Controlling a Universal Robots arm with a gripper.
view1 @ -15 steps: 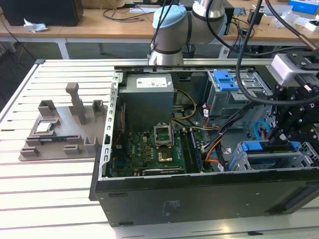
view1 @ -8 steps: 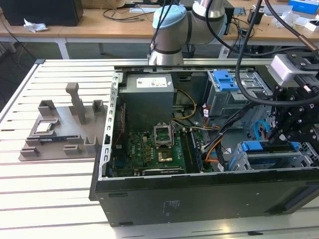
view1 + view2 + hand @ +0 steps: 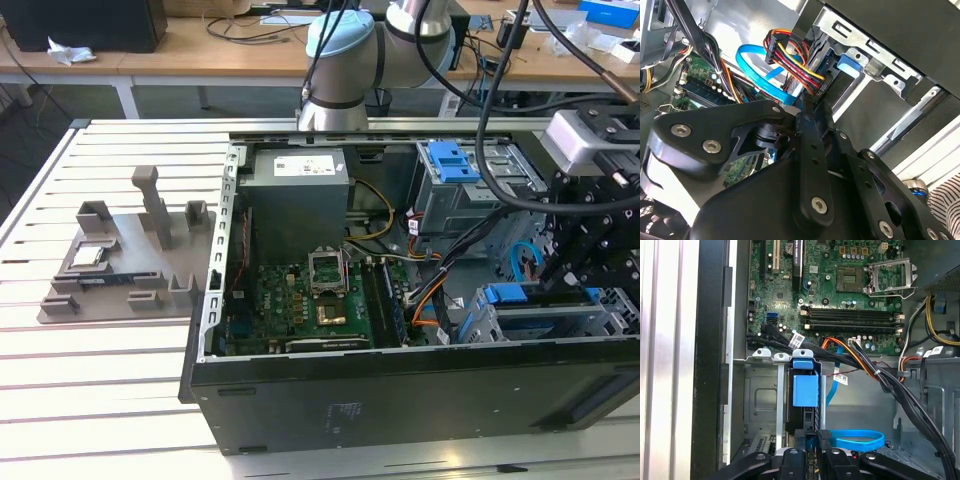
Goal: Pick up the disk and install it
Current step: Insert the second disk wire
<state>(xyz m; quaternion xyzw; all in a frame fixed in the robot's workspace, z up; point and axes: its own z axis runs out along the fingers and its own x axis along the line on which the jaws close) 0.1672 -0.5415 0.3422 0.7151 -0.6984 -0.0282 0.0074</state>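
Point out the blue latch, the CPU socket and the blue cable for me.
Blue latch [image 3: 805, 390], first wrist view, middle of its flat face.
CPU socket [image 3: 847, 279], first wrist view, its dark centre.
Blue cable [image 3: 880, 439], first wrist view, bend of its loop.

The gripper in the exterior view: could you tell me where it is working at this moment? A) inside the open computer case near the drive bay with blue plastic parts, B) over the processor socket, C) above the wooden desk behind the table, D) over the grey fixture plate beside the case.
A: the gripper reaches into the open computer case on the exterior view's right, next to the drive bay with blue plastic parts.
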